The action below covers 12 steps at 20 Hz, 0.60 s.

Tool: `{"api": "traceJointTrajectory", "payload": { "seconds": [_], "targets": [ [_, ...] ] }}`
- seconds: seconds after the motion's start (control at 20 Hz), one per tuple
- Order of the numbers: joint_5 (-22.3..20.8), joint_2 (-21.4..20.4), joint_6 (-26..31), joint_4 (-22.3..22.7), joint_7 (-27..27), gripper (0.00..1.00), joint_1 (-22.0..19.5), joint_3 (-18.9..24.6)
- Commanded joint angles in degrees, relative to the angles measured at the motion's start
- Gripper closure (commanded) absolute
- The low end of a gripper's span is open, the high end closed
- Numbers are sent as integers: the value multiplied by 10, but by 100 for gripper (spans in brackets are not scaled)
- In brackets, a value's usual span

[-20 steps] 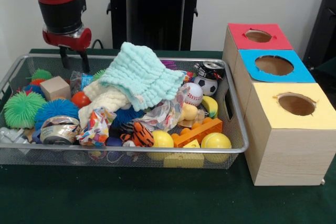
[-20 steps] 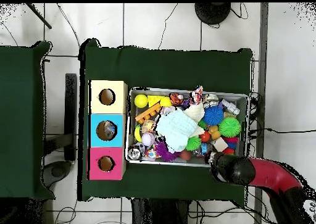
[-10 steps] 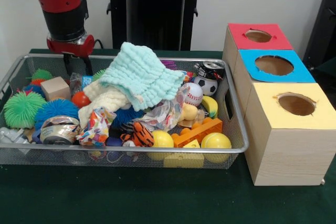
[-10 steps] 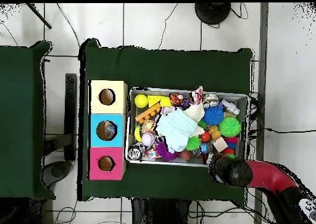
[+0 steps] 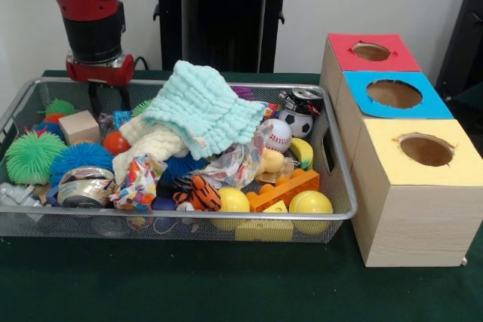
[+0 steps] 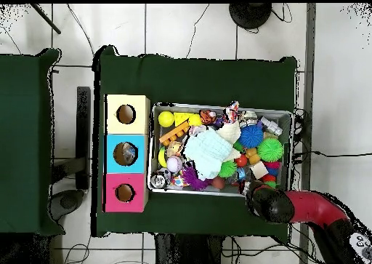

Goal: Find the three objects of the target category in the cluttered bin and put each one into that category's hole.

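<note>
The three objects are short metal cans, and from the front two are showing in the bin (image 5: 181,220). One can (image 5: 85,186) is lying on its side near the front rim at the picture's left, silvery end facing the camera, printed side glinting, its long axis running roughly front to back. The other can (image 5: 302,100) is sitting tilted at the far right corner, dark top with a silver ring, touching a small soccer ball (image 5: 299,122). A third can is not showing; a pale green quilted cloth (image 5: 202,107) is covering the middle of the heap. The end effector (image 5: 106,99) is hanging just inside the far left rim, dark fingers fully apart and gripping nothing, beside a wooden block (image 5: 79,126) and above an orange ball (image 5: 115,142). The side-lying can lies toward the camera from it, past a blue spiky puff ball (image 5: 79,160), and looks nearer than the corner can. The hole (image 5: 394,93) is cut in blue card on the middle pale wooden box, just outside the bin's right end.

From overhead, the end effector (image 6: 261,199) is sitting at the bin's (image 6: 221,105) lower right corner; how wide it stands cannot be told here. The corner can (image 6: 158,180) is lying at the lower left, along the same rim, just beside the hole (image 6: 125,153). The bin is resting on a green cloth surface (image 6: 196,76).
</note>
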Motion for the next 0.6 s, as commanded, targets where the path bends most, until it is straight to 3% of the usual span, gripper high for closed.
{"api": "traceJointTrajectory", "payload": {
  "seconds": [0.05, 0.4, 0.6],
  "targets": [
    [-36, 15, -31, -26, -87, 0, -5, 60],
    [-19, 18, -8, -19, -88, 0, -16, 81],
    [59, 28, 109, -24, -115, 0, -33, 96]
  ]
}}
